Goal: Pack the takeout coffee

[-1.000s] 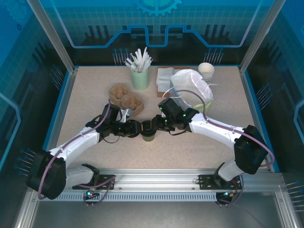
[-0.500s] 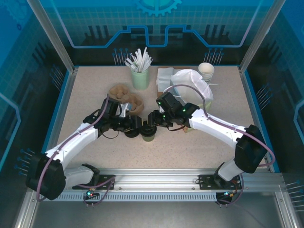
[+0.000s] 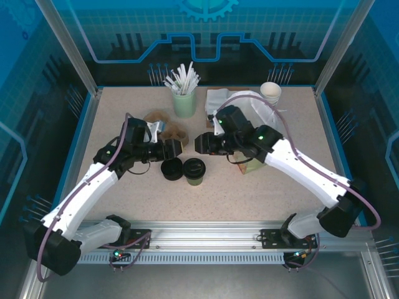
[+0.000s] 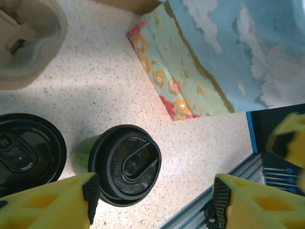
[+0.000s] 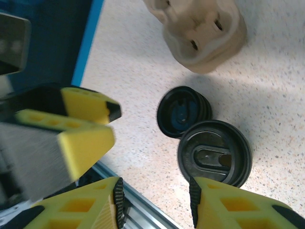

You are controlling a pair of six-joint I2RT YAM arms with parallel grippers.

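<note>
Top external view has the small olive-green paper cup with the round black plastic lid (image 3: 194,169) standing upright on the speckled tabletop (image 3: 112,118), near the middle. It sits just beside a short stack of loose round black plastic lids (image 3: 172,169) on its left. The lid appears seated on the cup, so the coffee looks closed and ready to move. The left gripper (image 3: 173,148) and right gripper (image 3: 201,143) hang just behind the cup, tips facing each other, neither touching it. In the left wrist view the yellow fingers (image 4: 62,205) are spread wide with the cup between them and nothing held. In the right wrist view the yellow fingers (image 5: 81,205) are likewise parted and empty above the cup. The brown moulded-pulp cup carrier (image 3: 177,132) lies close behind, probably so the cup can be set in a pocket. The flower-printed paper bag (image 4: 174,90) beside it may be meant for the final packing.
</note>
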